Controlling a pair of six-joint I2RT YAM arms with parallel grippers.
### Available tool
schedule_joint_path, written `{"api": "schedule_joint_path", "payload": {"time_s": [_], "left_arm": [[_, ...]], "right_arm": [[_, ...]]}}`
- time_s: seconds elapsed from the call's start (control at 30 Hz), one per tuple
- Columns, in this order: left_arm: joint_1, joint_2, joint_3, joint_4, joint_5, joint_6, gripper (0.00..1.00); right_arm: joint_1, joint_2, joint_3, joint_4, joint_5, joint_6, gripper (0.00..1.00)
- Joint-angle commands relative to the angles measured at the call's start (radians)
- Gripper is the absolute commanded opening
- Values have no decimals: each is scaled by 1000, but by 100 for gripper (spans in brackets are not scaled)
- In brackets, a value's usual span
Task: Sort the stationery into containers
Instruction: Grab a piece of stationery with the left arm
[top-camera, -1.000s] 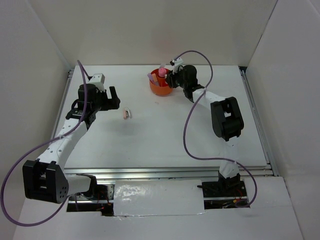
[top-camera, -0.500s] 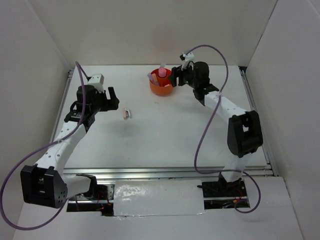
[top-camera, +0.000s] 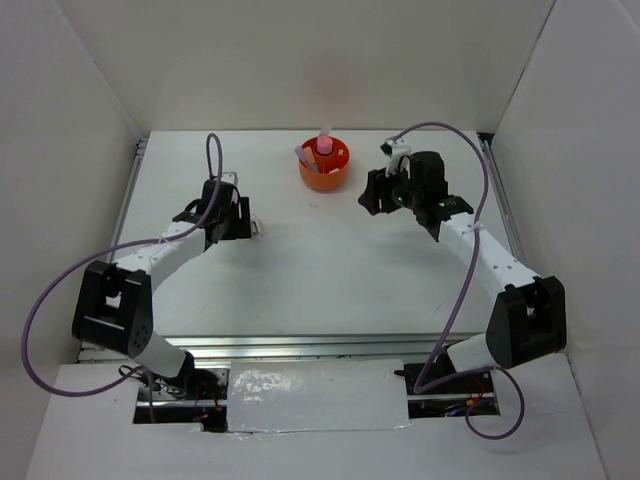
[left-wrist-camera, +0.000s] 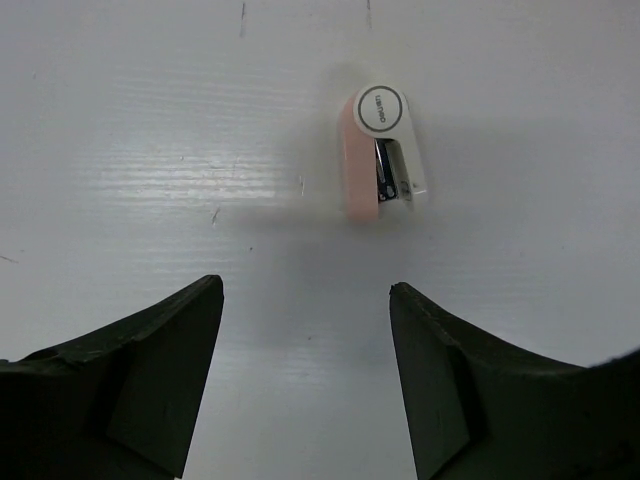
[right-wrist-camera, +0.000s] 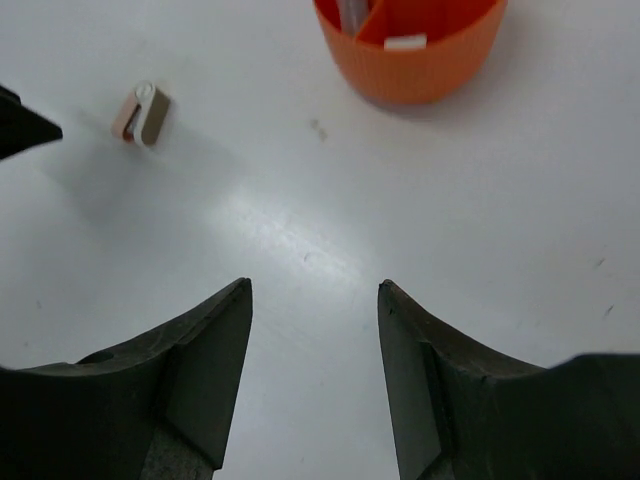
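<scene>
Most of your sorting looks done. The tub (top-camera: 323, 176) at the far middle of the table (top-camera: 330, 280) already holds an upright pink tube (top-camera: 323, 148) and thin pens (top-camera: 302, 155) leaning at its left side. I judge that one thing is left: a small pink piece (left-wrist-camera: 385, 155), lying flat on the table, left of the tub and well apart from it.

Your left pincer (left-wrist-camera: 305, 295) is open and empty, low over the table, with the piece just ahead of its fingers and not touching them. Your right pincer (right-wrist-camera: 315, 290) is also open and empty, to the right of the tub.

The tub is round orange plastic, with fine ribs on its wall and dividers inside. The piece is short and blocky: one pink side, a glossy white shell with a round end, and some metal in the middle. It looks hard and smooth. The table is white, slightly shiny, with small scratches.
</scene>
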Motion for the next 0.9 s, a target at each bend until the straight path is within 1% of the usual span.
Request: {"api": "schedule_joint_path", "payload": {"time_s": [0.0, 0.07, 0.1, 0.2, 0.3, 0.53, 0.8, 0.87], "left_arm": [[-20, 38, 91, 18, -82, -45, 80], [-26, 71, 103, 19, -76, -60, 78], [-25, 89, 107, 24, -71, -63, 74], [-26, 124, 110, 48, -65, -75, 68], [-23, 164, 125, 51, -37, -84, 66], [-14, 233, 154, 63, -25, -75, 64], [-6, 285, 172, 79, 38, -63, 58], [-8, 295, 174, 79, 43, -63, 54]], "right_arm": [[-16, -60, -42, -72, -25, 45, 60], [-19, -68, -62, -66, -23, 49, 58], [-22, -66, -63, -67, -23, 51, 58], [-31, -48, -54, -83, -38, 60, 56], [-37, -31, -43, -96, -48, 71, 55], [-48, -25, -39, -100, -58, 84, 55], [-50, -16, -34, -107, -71, 91, 55], [-54, -11, -31, -109, -69, 92, 55]]}}
